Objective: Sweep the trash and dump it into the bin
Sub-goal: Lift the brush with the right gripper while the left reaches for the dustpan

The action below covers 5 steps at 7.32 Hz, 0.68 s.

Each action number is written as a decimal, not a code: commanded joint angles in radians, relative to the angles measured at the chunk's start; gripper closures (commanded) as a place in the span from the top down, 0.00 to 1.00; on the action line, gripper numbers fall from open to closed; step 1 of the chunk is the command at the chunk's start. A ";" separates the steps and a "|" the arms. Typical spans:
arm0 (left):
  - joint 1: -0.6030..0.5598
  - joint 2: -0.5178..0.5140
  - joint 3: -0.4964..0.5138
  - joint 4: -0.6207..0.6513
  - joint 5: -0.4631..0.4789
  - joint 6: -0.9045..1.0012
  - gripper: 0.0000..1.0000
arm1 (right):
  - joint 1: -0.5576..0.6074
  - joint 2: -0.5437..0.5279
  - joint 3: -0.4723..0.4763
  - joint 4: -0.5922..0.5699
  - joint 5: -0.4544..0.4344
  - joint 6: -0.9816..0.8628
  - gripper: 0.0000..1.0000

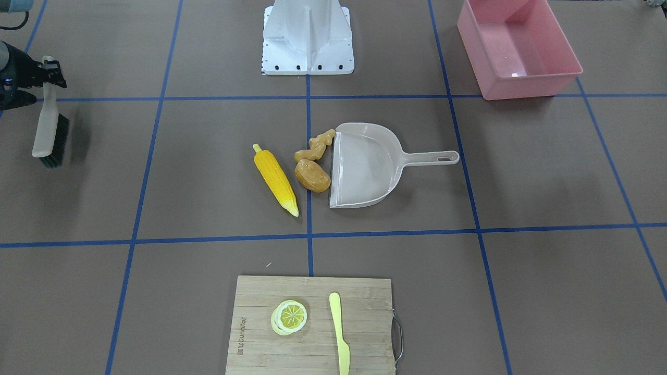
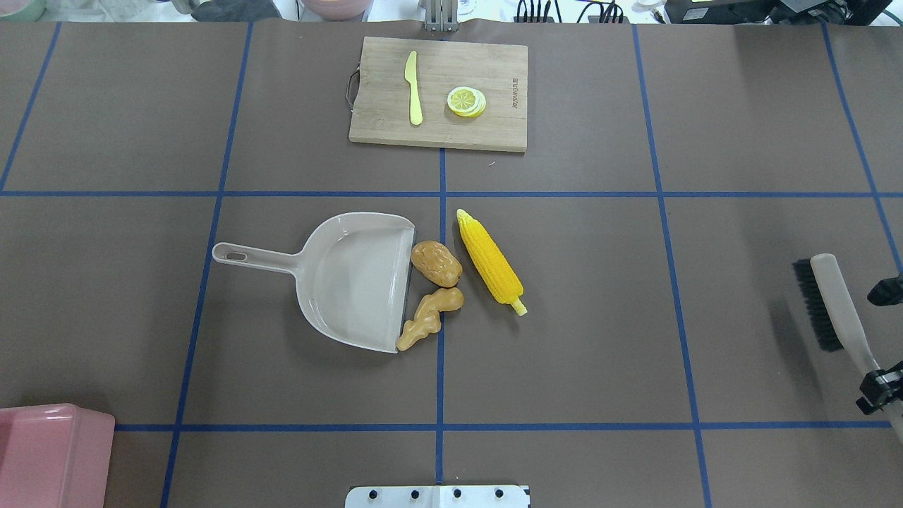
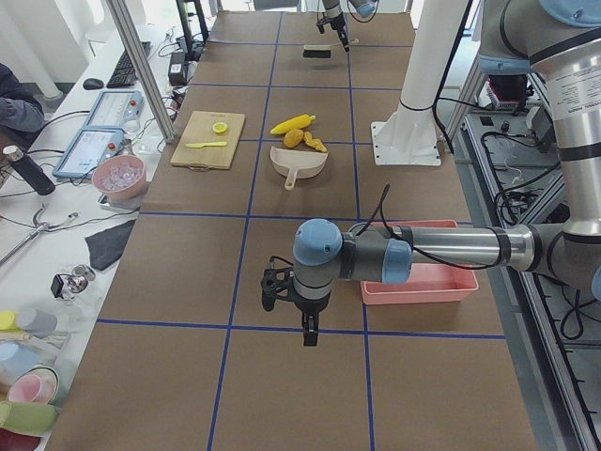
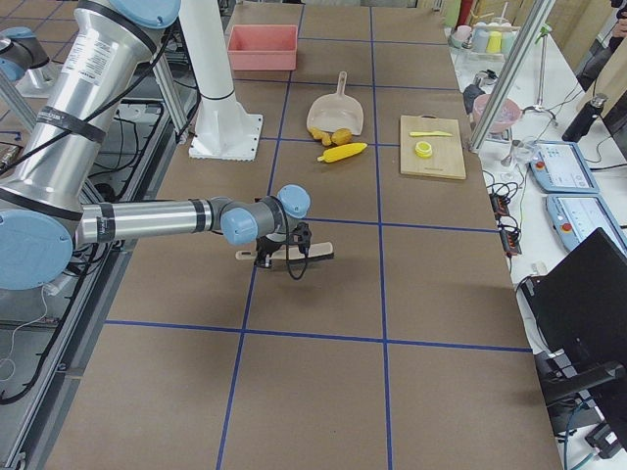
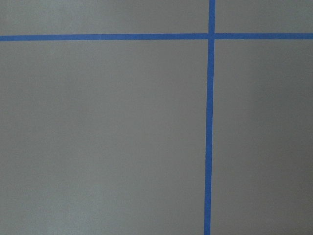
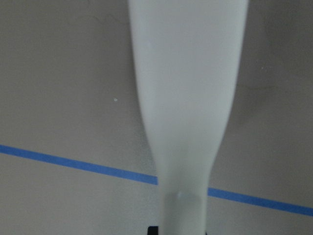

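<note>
The yellow corn cob (image 2: 490, 262), the brown potato (image 2: 436, 264) and the tan ginger root (image 2: 428, 319) lie at the table's middle, the potato and ginger against the open mouth of the beige dustpan (image 2: 353, 279). The pink bin (image 2: 49, 451) stands at the near left corner. My right gripper (image 2: 878, 391) is shut on the handle of a beige brush with black bristles (image 2: 829, 303), far right of the trash. My left gripper (image 3: 308, 329) hangs over bare table beside the bin (image 3: 418, 282); I cannot tell if it is open.
A wooden cutting board (image 2: 437, 134) with a lemon slice (image 2: 466, 101) and a pale yellow knife (image 2: 413, 88) lies at the far middle. The white robot base (image 1: 307, 36) stands at the near edge.
</note>
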 commanded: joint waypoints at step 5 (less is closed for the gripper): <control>0.154 -0.034 -0.080 -0.230 -0.010 -0.001 0.98 | 0.075 0.417 -0.003 -0.115 -0.103 0.239 0.00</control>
